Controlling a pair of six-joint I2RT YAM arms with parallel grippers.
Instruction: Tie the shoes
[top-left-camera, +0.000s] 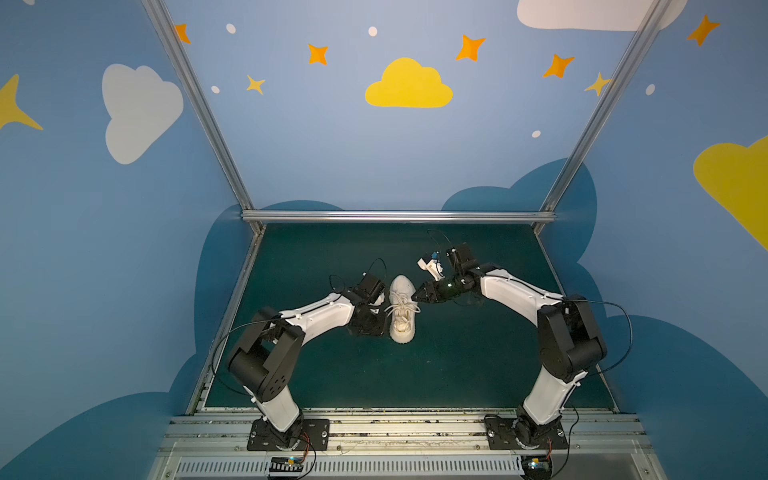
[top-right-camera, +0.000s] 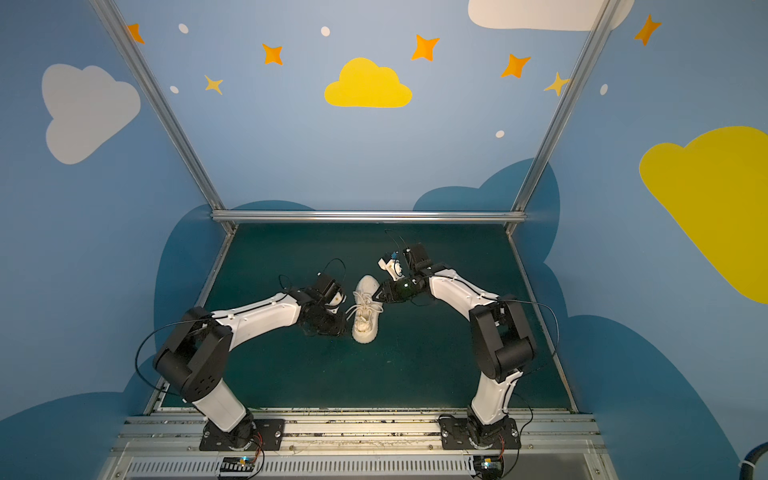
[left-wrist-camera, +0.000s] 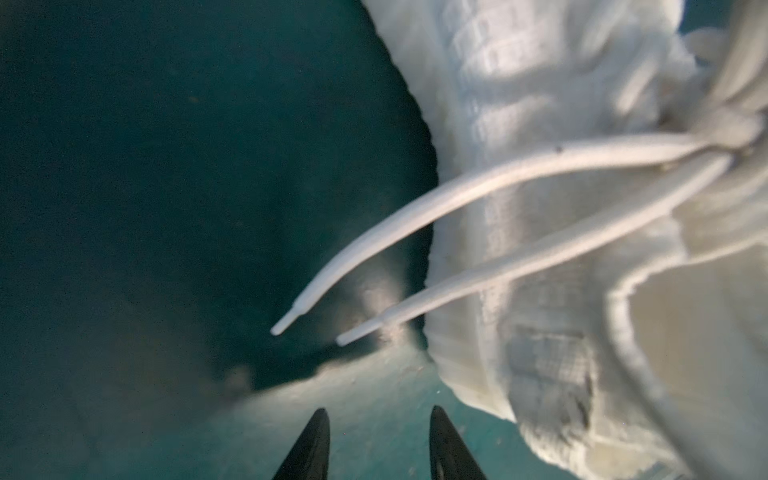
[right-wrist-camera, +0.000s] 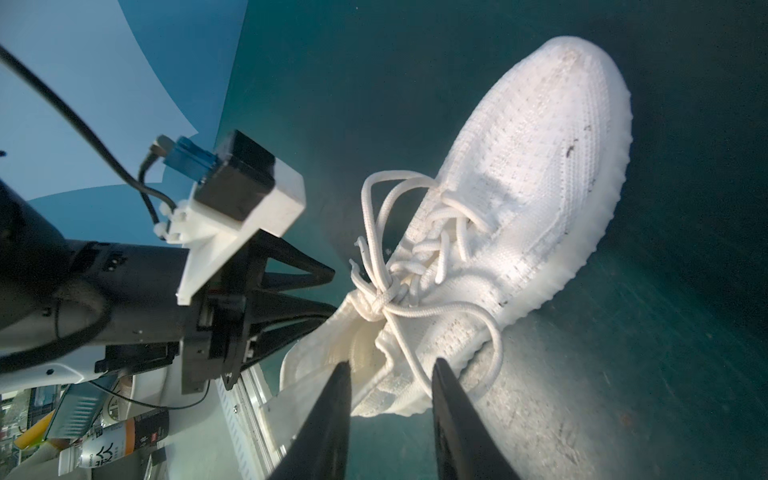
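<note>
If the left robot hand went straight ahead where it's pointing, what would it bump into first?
Probably the two loose lace ends, which hang just ahead of the left gripper, with the side of the sneaker right behind. Depth is blurry, so it's a guess.

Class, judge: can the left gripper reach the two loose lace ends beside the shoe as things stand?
Probably yes: the left gripper has its jaws open and empty, facing the lace ends, with only bare mat between.

A robotics lab booth: aluminium frame (top-left-camera: 399, 216) and cloud-painted walls (top-left-camera: 332, 145) surround two rail-bolted arms (top-left-camera: 320, 313) (top-left-camera: 515, 293), green mat (top-left-camera: 457, 365) beneath them.
</note>
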